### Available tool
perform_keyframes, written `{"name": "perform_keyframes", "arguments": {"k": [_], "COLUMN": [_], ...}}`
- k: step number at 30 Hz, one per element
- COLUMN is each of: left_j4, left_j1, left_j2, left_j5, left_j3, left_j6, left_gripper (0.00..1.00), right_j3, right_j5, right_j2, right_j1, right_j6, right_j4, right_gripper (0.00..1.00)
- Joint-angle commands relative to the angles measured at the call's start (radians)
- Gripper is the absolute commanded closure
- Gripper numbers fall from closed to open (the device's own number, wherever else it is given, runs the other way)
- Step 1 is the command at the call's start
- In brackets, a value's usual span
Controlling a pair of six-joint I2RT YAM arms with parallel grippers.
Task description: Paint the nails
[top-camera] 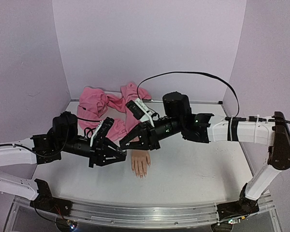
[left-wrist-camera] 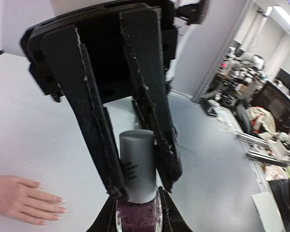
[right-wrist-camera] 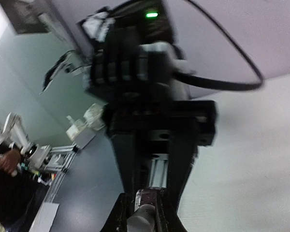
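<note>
A white table (top-camera: 198,169) stands in a booth with plain lilac walls (top-camera: 150,43) on three sides, and a metal rail (top-camera: 145,215) runs along its near edge. Past the table, the wrist views show a blurred workroom with desks and screens (left-wrist-camera: 275,92).

A pale mannequin hand (top-camera: 140,163) lies palm down on the table, its fingers pointing toward the rail. The nails (left-wrist-camera: 62,205) are at the fingertips, on the end of the hand nearest the rail. They look pale in the left wrist view and are too small to judge from above. Behind the hand, toward the back wall, a pink cloth (top-camera: 99,104) lies bunched. The right arm crosses over the wrist end of the hand and hides where it meets the cloth. A black cable (top-camera: 193,73) loops above the right arm.

Just left of the hand, the two grippers meet on a small bottle (left-wrist-camera: 137,216) of dark purple polish. The left gripper (left-wrist-camera: 140,186) is narrowed onto the glass body, with one finger on each side. The right gripper (top-camera: 125,143) pinches the grey cap. The cap sits on top of the bottle. The right wrist view is blurred and shows dark fingers around the glass.
</note>
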Motion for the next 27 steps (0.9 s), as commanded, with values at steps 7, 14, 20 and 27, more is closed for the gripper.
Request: {"name": "perform_keyframes", "arguments": {"k": [7, 14, 20, 27], "left_j4": [0.152, 0.124, 0.128, 0.129], "left_j1": [0.030, -0.056, -0.081, -0.092], "left_j2": [-0.087, -0.088, -0.008, 0.099], "left_j5": [-0.023, -0.777, -0.951, -0.964], "left_j3": [-0.019, -0.049, -0.016, 0.032], "left_j6": [0.041, 0.125, 0.122, 0.089], "left_gripper": [1.00, 1.00, 1.00, 1.00], "right_j3": [-0.042, -0.034, 0.009, 0.066], "right_j5": [0.050, 0.705, 0.764, 0.861], "right_j2": [-0.077, -0.122, -0.049, 0.004], "right_j1": [0.016, 0.016, 0.038, 0.058], "right_j6": [-0.076, 0.161, 0.350, 0.447], "right_j4": [0.005, -0.102, -0.102, -0.100], "right_gripper": [0.70, 0.11, 0.16, 0.16]}}
